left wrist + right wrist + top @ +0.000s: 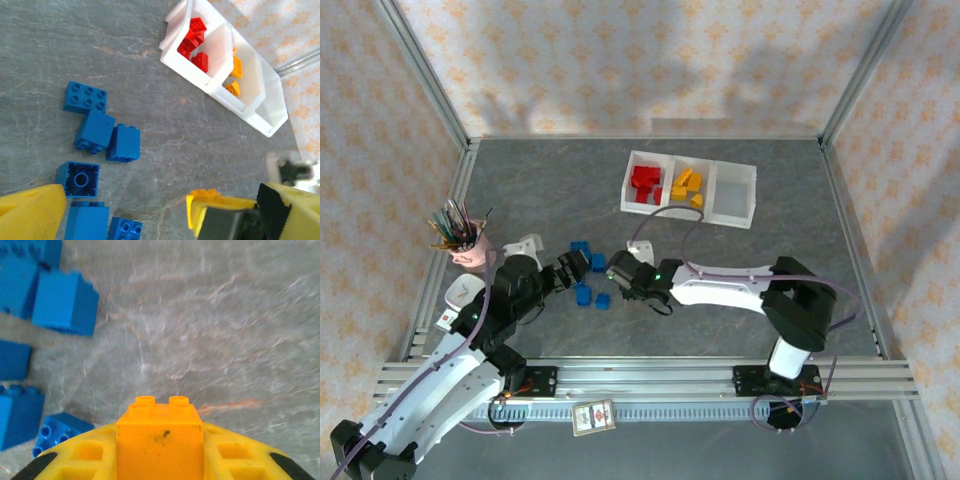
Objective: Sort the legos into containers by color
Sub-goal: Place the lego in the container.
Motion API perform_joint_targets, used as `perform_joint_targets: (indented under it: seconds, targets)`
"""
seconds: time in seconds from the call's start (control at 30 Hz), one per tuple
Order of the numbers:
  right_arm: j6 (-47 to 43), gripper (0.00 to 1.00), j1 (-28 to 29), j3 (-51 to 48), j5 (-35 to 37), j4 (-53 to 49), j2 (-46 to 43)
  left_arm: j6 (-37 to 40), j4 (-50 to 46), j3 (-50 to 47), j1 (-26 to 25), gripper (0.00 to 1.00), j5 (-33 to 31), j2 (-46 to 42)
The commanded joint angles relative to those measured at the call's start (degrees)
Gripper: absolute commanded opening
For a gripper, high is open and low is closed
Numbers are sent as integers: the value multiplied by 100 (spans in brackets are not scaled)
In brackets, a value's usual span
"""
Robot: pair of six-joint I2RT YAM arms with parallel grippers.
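We hold a small yellow-orange plastic brick pinched in our right hand, low over the grey desk, near-left of the white three-bin tray. Red bricks lie in its left bin and yellow-orange ones in the middle. The blue bricks lie unsorted beside our wide left hand. We can read no writing.

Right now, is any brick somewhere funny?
Yes. One orange brick is far from the orange bin, down beside the blue bricks, held in the right gripper. Nothing looks spilled or broken.
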Motion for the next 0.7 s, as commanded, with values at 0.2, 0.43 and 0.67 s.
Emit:
perform_joint_targets:
  seconds: [0.2,0.43,0.67]
  targets:
    - [-758,29,-1563,74,308,-8,-642,197,1255,181,32,99,453,692]
    - [-1452,29,-2728,738,364,177,-183,196,2056,229,28,99,452,1401]
    - [-1828,29,-3361,1729,547,343,837,259,2433,418,28,99,274,1955]
